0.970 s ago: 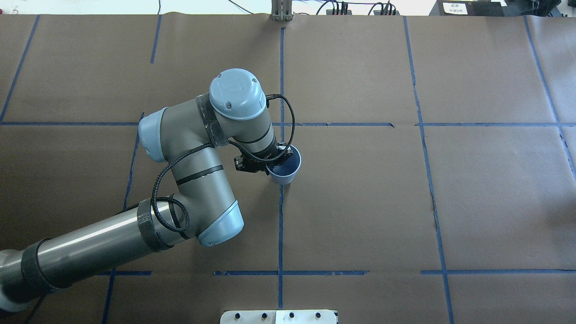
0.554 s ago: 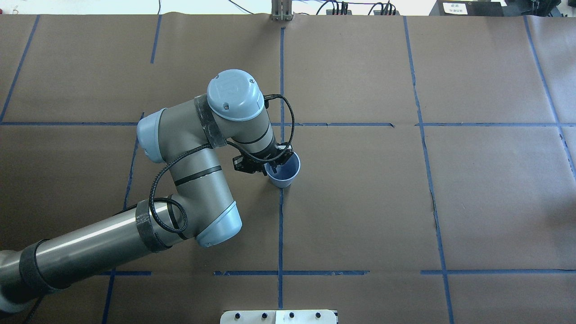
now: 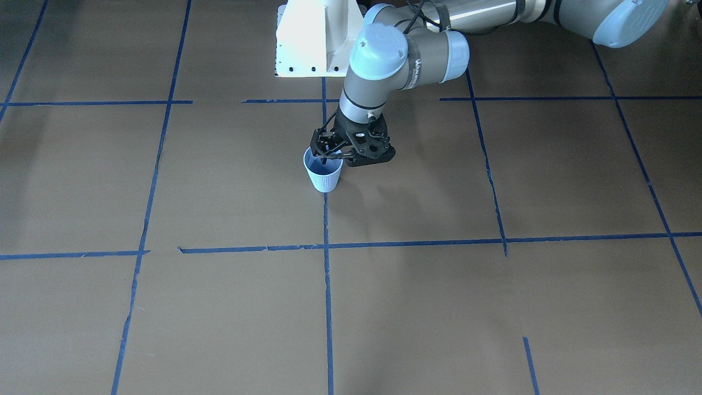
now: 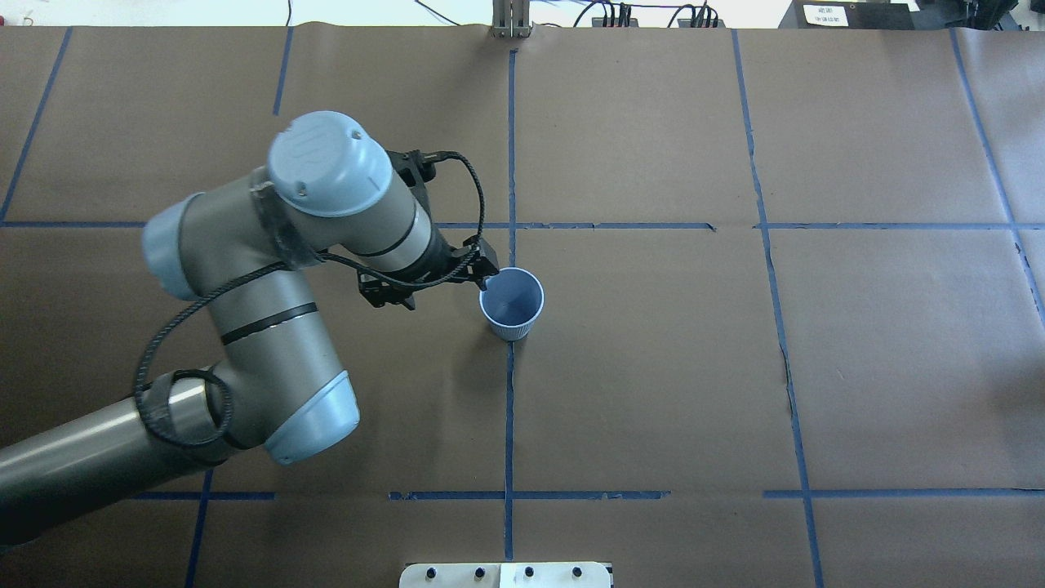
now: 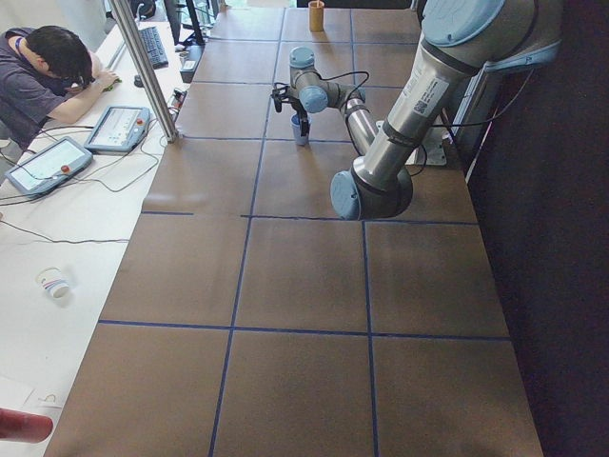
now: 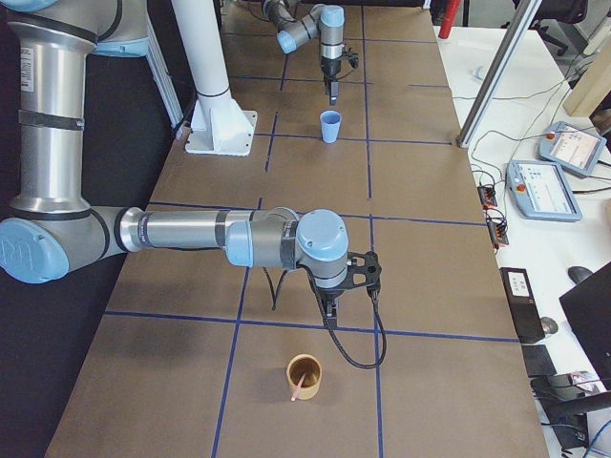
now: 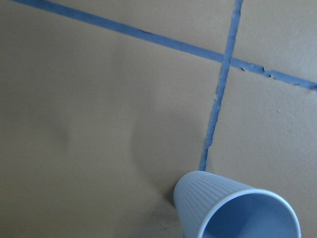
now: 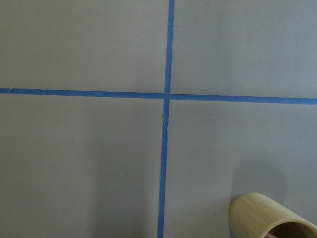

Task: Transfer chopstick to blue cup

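Note:
The pale-blue ribbed cup [image 4: 512,305] stands upright on the brown table; it also shows in the front view [image 3: 323,172] and the left wrist view [image 7: 237,210], and looks empty. My left gripper [image 4: 486,282] hangs at the cup's left rim, its fingertips wide apart, holding nothing. The salmon-pink chopstick [image 6: 302,384] leans inside a tan bamboo cup [image 6: 305,376] at the table's right end. My right gripper [image 6: 329,313] hangs just beyond that cup; I cannot tell whether it is open or shut.
The bamboo cup's rim shows at the lower right of the right wrist view [image 8: 270,218]. Blue tape lines cross the brown paper [image 4: 653,367]. The white robot base [image 3: 318,38] stands at the table's near edge. An operator [image 5: 43,71] sits beside the table.
My left arm has swung back to the left. Its gripper has opened and risen a little at the blue cup's left rim. The cup has stayed put.

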### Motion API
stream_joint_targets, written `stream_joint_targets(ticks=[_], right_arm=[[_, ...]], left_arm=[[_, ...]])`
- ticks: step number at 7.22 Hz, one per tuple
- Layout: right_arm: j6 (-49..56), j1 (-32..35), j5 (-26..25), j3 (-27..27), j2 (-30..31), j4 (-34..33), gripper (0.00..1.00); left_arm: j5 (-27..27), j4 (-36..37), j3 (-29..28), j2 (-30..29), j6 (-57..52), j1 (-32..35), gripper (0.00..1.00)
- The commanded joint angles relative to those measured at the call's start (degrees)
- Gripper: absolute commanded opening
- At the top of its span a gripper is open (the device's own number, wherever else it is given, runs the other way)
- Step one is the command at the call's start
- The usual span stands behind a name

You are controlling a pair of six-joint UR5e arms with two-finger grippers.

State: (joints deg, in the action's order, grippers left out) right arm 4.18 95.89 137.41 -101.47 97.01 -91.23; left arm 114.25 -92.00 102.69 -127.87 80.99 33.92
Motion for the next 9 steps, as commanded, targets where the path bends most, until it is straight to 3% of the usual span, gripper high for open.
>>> stream_joint_targets(ticks=[1, 3, 5, 6, 9], right_arm=[[0.1, 0.0, 0.0, -0.1, 0.0, 0.1, 1.00], [0.1, 0.0, 0.0, 0.4, 0.2, -0.1, 1.00], [2.1, 0.9, 0.9, 3.1, 1.7, 0.0, 1.00], [10.1, 3.5, 1.9, 6.9, 1.7, 1.1, 1.00], [12.7, 7.6, 1.3, 10.8, 0.5, 1.7, 1.00]], left_arm=[[-1.7, 13.4, 14.2, 5.7, -10.5, 1.9, 1.00], [-1.7, 26.8, 20.7, 8.1, -32.1, 7.2, 1.00], [-0.4, 27.1, 20.8, 15.8, -47.0, 13.8, 1.00], [-0.2, 26.8, 21.3, 16.9, -48.0, 15.5, 1.00], [-0.1, 26.8, 21.7, 17.0, -47.4, 15.7, 1.00]])
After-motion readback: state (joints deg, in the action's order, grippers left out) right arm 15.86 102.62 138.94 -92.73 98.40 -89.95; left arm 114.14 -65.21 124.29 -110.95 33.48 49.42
